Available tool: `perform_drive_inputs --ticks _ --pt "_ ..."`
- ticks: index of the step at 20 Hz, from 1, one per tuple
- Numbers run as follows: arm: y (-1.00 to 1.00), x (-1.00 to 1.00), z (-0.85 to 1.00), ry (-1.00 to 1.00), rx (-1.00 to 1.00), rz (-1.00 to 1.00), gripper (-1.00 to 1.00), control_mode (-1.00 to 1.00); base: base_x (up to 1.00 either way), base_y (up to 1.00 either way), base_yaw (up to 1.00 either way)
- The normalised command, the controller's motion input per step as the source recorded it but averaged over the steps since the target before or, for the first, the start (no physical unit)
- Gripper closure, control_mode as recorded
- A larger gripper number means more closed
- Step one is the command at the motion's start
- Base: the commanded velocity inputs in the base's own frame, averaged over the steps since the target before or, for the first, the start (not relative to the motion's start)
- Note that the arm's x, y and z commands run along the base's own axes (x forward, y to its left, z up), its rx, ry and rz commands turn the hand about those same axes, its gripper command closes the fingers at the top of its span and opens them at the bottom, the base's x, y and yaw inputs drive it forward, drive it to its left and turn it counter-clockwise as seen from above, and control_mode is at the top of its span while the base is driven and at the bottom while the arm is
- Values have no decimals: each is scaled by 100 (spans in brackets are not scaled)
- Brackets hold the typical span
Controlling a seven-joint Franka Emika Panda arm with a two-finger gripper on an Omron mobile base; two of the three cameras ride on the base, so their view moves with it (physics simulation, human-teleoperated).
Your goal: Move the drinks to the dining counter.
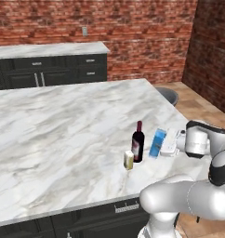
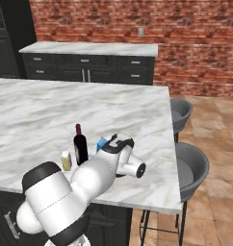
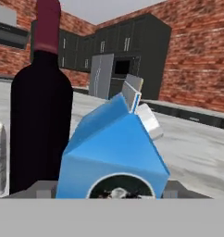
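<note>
On the dining counter (image 1: 63, 125) (image 2: 41, 110), near its front right edge, are three drinks in a row. The dark wine bottle (image 1: 138, 144) (image 2: 80, 146) (image 3: 40, 115) with a red cap is in the middle. A small pale-yellow jar (image 1: 129, 160) (image 2: 66, 161) is just left of it. The blue carton (image 1: 157, 143) (image 2: 101, 144) (image 3: 114, 152) is tilted in my gripper to its right. My gripper (image 1: 163, 144) (image 3: 109, 190) reaches in level from the right, its jaws closed on the carton's sides.
Two grey stools (image 2: 183, 113) (image 2: 190, 168) stand along the counter's right side. A narrower marble counter with dark drawers (image 1: 49, 49) (image 2: 89, 48) runs along the brick wall behind. The marble left of the drinks is bare.
</note>
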Motion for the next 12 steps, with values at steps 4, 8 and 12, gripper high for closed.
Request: perform_drive_inputs --ticks 4,8,12 --pt "34 -40 0 -2 -2 0 -100 -100 0 0 0" --pt "21 -17 5 0 -1 0 -100 -100 0 0 0" --pt "-2 -19 54 0 0 0 -100 -100 0 0 0"
